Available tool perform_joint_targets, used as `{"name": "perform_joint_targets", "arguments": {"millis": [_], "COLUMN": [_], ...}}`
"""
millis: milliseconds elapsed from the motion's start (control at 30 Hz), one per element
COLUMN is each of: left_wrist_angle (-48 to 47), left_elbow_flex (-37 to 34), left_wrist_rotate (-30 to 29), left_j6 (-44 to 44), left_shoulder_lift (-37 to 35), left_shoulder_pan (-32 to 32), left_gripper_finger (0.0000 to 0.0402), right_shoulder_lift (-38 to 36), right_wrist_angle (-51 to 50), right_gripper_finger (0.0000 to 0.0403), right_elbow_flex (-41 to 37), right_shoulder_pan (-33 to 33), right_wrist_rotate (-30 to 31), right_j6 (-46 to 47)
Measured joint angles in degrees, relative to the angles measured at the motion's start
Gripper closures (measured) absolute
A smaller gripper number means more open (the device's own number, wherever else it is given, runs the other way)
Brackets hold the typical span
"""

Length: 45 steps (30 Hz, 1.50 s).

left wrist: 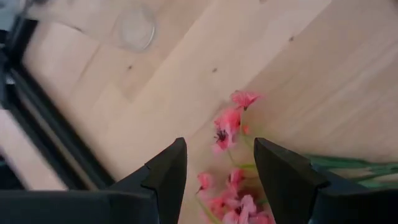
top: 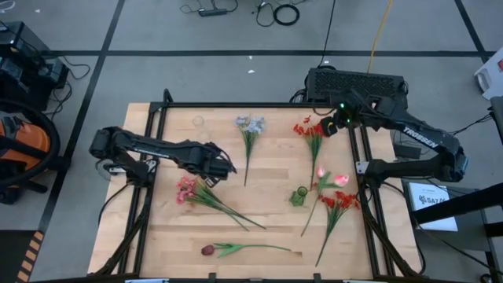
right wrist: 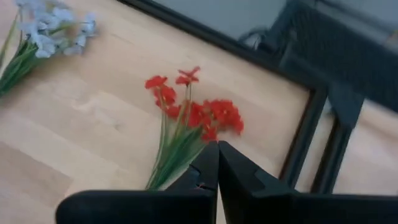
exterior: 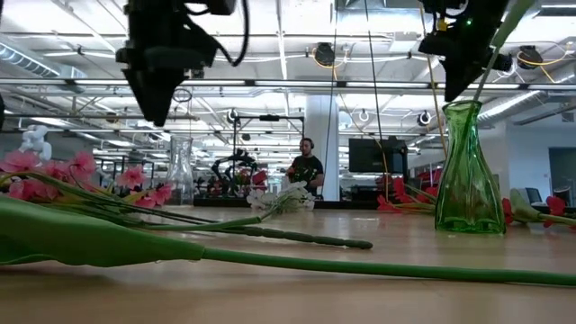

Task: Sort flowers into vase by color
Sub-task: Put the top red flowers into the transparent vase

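My left gripper (top: 225, 167) (left wrist: 219, 163) is open and hangs above the table (exterior: 160, 99), over the head end of a pink-blossomed spray (top: 187, 189) (left wrist: 227, 120) that lies flat. My right gripper (top: 330, 126) (right wrist: 217, 155) is shut and also held high (exterior: 457, 63), above a bright red cluster (top: 311, 130) (right wrist: 198, 114) lying near the far right corner. A pale grey-blue bunch (top: 251, 125) (right wrist: 48, 28), a dark red tulip (top: 208, 250), pink blossoms (top: 332, 178) and a second red cluster (top: 343, 202) lie on the table. The green vase (top: 299, 196) (exterior: 468, 175) stands upright.
A clear glass vase (exterior: 181, 171) (left wrist: 135, 27) stands near the far left corner. A green stem (exterior: 495, 45) slants up out of the green vase's mouth. Black frame rails (top: 368, 196) border the wooden table (top: 267, 212). A person (exterior: 307, 166) stands in the room behind.
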Motion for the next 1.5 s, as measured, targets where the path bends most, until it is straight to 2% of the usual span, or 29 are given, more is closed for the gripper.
{"name": "perform_joint_targets", "arguments": {"millis": [167, 367, 500, 633, 733, 1100, 1267, 1500], "left_wrist_angle": [13.68, 34.45, 42.22, 43.57, 43.48, 44.18, 47.36, 53.79], "left_elbow_flex": [-11.37, -21.89, -25.76, -27.69, -28.86, -35.43, -36.28, -36.28], "left_wrist_rotate": [0.02, 0.50, 2.84, 3.66, 3.98, 4.50, 4.55, 4.50], "left_j6": [-0.97, 3.46, 7.09, 9.18, 10.53, 11.54, 13.39, 17.12], "left_shoulder_lift": [-11.88, -23.00, -27.28, -30.36, -32.74, -40.34, -40.05, -39.87], "left_shoulder_pan": [-0.13, -0.08, -0.08, -0.08, -0.10, 0.08, 1.17, 3.06], "left_gripper_finger": [0.0208, 0.0208, 0.0208, 0.0208, 0.0208, 0.0208, 0.0208, 0.0208], "right_shoulder_lift": [1.97, 7.38, 10.83, 12.04, 10.14, -7.03, -10.73, -9.87], "right_wrist_angle": [-2.22, -6.09, -6.06, -3.16, -0.32, 12.35, 18.59, 20.77], "right_gripper_finger": [0.0403, 0.0403, 0.0403, 0.0403, 0.0403, 0.0403, 0.0403, 0.0403], "right_elbow_flex": [0.37, 0.35, 0.31, -0.76, -4.36, -25.22, -27.28, -27.28], "right_shoulder_pan": [-3.81, -6.92, -8.29, -8.58, -8.92, -7.70, -4.46, -1.47], "right_wrist_rotate": [-10.57, -13.56, -17.20, -17.57, -18.74, -19.10, -18.66, -14.32], "right_j6": [1.30, 1.29, -0.28, -0.11, 2.25, 21.27, 27.56, 28.52]}}
